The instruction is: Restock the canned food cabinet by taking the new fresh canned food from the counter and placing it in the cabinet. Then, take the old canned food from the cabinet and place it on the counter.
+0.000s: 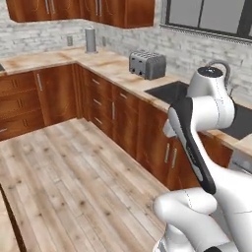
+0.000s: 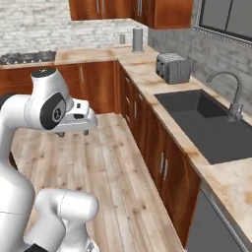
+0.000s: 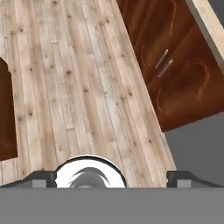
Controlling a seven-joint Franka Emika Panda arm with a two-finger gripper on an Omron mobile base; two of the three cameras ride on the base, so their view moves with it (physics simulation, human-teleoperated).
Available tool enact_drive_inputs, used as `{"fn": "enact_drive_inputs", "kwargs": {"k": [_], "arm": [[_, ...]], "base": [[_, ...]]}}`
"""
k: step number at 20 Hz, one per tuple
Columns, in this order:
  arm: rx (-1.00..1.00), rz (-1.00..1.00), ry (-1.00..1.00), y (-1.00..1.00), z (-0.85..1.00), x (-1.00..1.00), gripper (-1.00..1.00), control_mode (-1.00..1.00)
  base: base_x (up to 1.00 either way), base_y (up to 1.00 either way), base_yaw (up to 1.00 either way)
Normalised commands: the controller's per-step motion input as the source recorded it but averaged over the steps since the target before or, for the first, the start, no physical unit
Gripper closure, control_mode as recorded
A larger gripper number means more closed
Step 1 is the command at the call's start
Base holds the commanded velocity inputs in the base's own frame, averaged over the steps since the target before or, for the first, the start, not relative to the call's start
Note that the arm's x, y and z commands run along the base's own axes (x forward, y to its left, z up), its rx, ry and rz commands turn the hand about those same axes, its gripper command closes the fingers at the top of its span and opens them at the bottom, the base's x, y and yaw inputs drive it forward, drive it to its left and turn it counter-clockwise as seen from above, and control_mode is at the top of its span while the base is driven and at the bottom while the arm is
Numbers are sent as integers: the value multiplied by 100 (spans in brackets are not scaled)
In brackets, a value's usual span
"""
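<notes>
Right now, from the left base view, my white arm (image 1: 204, 128) rises at the near right, bent over the plank floor (image 1: 74, 172). Past it runs a stone worktop (image 1: 110, 64) on wood base cabinets (image 1: 123, 118), carrying a grey toaster (image 1: 146, 64) and a grey cylinder (image 1: 90, 40) in the far corner, with a dark sink (image 1: 172, 91) just right of the toaster. I cannot make out my claw from this side.

From the right base view, my arm stands at the near left and the hand (image 2: 76, 117) juts out to the right over the floor. The toaster (image 2: 173, 68) sits far along the worktop, the sink (image 2: 206, 123) and its curved faucet (image 2: 231, 93) nearer on the right.

Through the hand view, my claw (image 3: 112, 178) is spread wide, one dark fingertip (image 3: 43, 178) at the left and the other at the right, with nothing between them and nothing touched. Beyond them lies the floor, and at the far right two arch-carved doors (image 3: 175, 83) with slim silver handles (image 3: 163, 63), both closed. I cannot tell where the cans are.
</notes>
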Motion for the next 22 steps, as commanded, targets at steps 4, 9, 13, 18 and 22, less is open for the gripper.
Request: {"fn": "enact_drive_inputs", "kwargs": {"k": [4,9,13,18,22], "arm": [[0,0,0,0,0,0,-100,100],[0,0,0,0,0,0,-100,100],[0,0,0,0,0,0,-100,100],[0,0,0,0,0,0,-100,100],[0,0,0,0,0,0,-100,100]], "base": [[100,3,23],[100,21,20],[100,39,12],[100,26,18],[100,0,27]]}}
